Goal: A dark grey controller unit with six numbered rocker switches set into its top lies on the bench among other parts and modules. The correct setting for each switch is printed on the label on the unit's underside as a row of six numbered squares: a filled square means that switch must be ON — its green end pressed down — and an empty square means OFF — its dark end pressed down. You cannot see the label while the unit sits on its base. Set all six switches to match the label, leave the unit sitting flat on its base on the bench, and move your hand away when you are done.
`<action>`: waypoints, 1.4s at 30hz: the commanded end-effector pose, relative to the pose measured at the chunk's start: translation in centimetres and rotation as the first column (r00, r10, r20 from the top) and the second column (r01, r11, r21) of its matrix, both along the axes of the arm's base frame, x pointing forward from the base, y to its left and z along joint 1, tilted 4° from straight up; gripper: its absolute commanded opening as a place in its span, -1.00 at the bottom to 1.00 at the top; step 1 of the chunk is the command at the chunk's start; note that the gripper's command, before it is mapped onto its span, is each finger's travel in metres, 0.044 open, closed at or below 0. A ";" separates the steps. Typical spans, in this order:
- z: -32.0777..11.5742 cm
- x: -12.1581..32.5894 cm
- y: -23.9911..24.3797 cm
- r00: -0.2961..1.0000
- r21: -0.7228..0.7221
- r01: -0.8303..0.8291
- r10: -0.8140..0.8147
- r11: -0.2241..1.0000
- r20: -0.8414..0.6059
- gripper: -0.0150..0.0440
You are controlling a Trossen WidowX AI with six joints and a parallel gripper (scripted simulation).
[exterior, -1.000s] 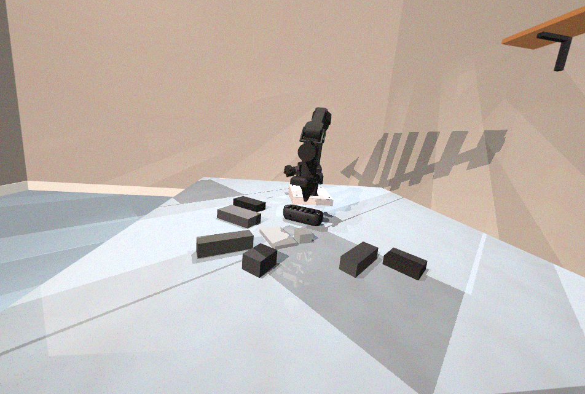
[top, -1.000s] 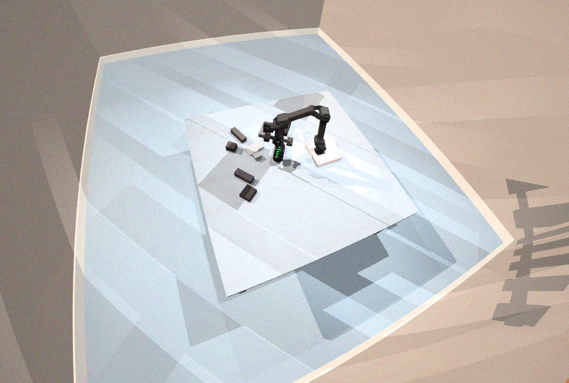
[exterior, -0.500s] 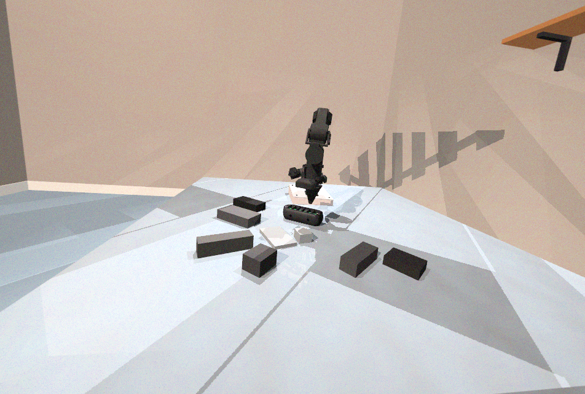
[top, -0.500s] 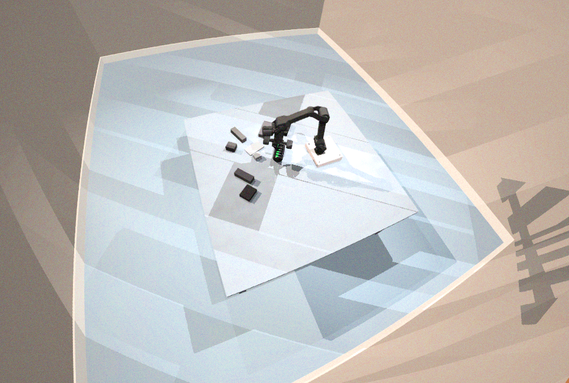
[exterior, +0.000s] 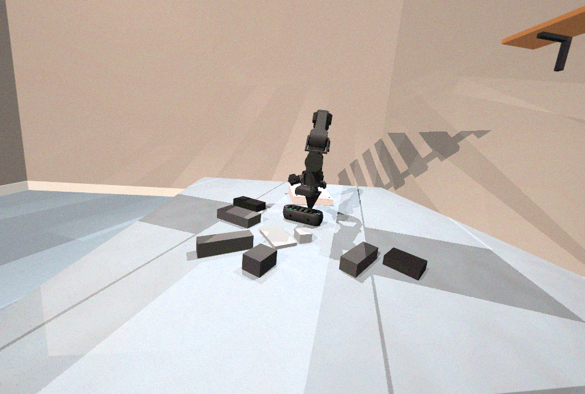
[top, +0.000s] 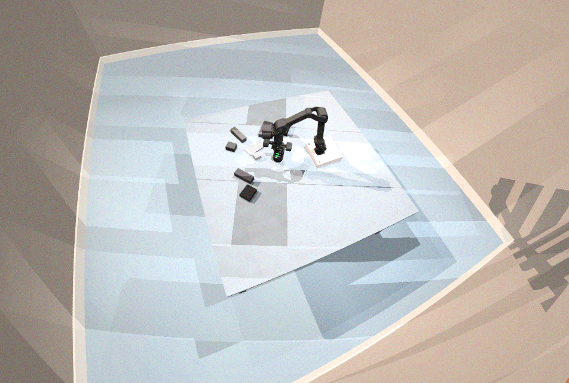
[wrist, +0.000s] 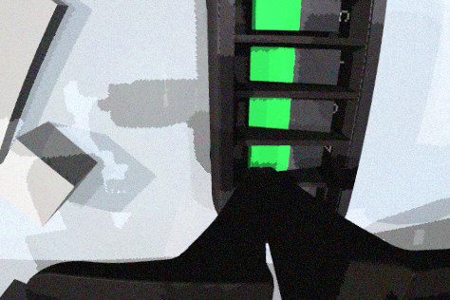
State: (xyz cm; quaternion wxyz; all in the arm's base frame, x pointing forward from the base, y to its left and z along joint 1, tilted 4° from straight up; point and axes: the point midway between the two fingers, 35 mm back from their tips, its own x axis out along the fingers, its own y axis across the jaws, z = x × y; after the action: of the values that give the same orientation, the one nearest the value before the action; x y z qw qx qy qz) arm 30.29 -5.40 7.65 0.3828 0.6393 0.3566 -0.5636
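Note:
The dark controller unit (top: 277,156) (exterior: 302,216) (wrist: 221,104) sits flat on the bench (top: 340,213) (exterior: 236,332). In the wrist view its switches run in a column, green ends left and dark ends right. Several switches show there; the top one is cut by the frame edge, and the lowest is partly covered by my fingers. Which ends are pressed down is hard to tell. The label underneath is hidden. My gripper (exterior: 311,207) (wrist: 271,176) is shut and empty, pointing down, with its tips at or just above the near end of the switch row; contact cannot be told.
A pale flat plate (top: 253,149) (exterior: 278,237) (wrist: 24,43) and a small pale block (top: 256,156) (exterior: 302,234) (wrist: 38,185) lie beside the unit. Several dark blocks lie around, including a long one (exterior: 224,243) and a short one (exterior: 259,260). The white robot base (top: 330,156) stands behind the unit.

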 end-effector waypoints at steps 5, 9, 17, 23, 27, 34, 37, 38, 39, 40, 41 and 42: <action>-1.3 -0.2 0.1 1.000 0.002 0.004 -0.004 1.000 -0.013 -0.49; -1.7 -0.2 0.1 1.000 0.002 0.004 -0.004 1.000 -0.013 -0.49; -1.7 -0.2 0.1 1.000 0.002 0.004 -0.004 1.000 -0.013 -0.49; -1.7 -0.2 0.1 1.000 0.002 0.004 -0.004 1.000 -0.013 -0.49; -1.7 -0.2 0.1 1.000 0.002 0.004 -0.004 1.000 -0.013 -0.49; -1.7 -0.2 0.1 1.000 0.002 0.004 -0.004 1.000 -0.013 -0.49; -1.7 -0.2 0.1 1.000 0.002 0.004 -0.004 1.000 -0.013 -0.49; -1.7 -0.2 0.1 1.000 0.002 0.004 -0.004 1.000 -0.013 -0.49; -1.7 -0.2 0.1 1.000 0.002 0.004 -0.004 1.000 -0.013 -0.49; -1.7 -0.2 0.1 1.000 0.002 0.004 -0.004 1.000 -0.013 -0.49; -1.7 -0.2 0.1 1.000 0.002 0.004 -0.004 1.000 -0.013 -0.49; -1.7 -0.2 0.1 1.000 0.002 0.004 -0.004 1.000 -0.013 -0.49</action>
State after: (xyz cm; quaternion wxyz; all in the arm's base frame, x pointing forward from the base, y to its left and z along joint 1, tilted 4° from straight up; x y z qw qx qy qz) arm 30.28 -5.35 6.12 0.3811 0.6375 0.3583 -0.5656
